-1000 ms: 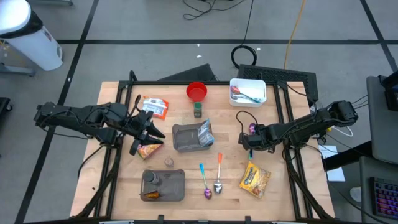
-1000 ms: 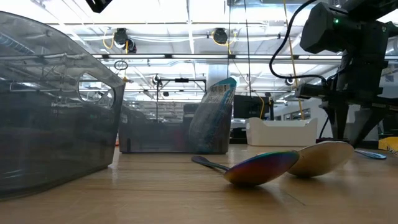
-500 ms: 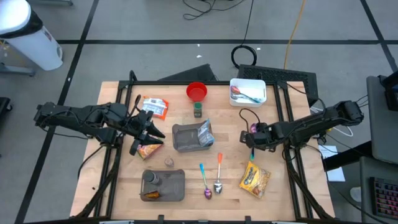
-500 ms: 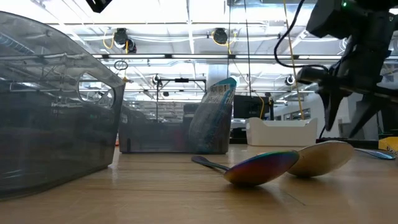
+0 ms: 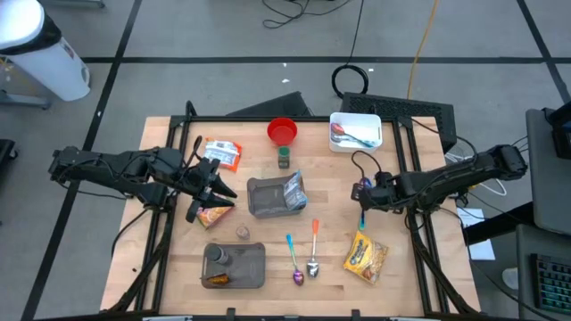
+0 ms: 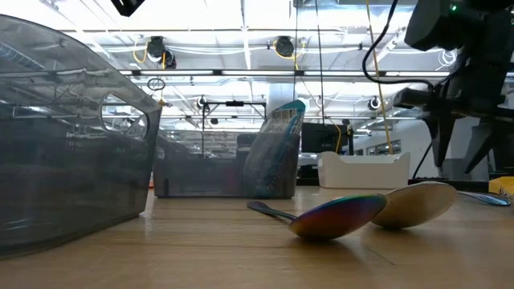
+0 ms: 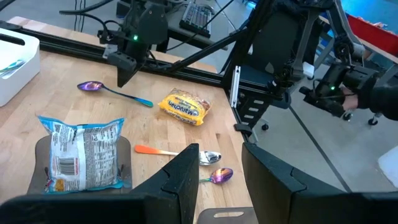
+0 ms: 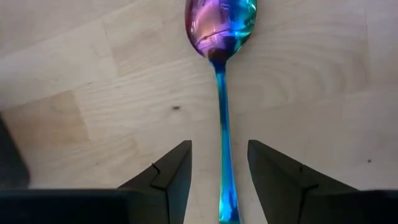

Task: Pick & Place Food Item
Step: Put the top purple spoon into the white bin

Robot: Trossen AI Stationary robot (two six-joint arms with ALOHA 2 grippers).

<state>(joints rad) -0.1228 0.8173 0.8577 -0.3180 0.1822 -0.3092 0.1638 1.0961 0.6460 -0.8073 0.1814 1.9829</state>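
While overhead hides it, the right gripper [image 8: 219, 180] straddles the spoon [image 8: 221, 37].

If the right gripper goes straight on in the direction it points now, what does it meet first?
Most likely the spoon. The right gripper stands open above the blue handle, which runs between its fingers, with the wooden table right under it. How high it hovers is hard to judge.

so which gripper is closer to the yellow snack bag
Right. The right gripper hangs open over a blue-handled spoon, just up the table from the yellow snack bag. The left gripper is far across the table, beyond the grey tray.
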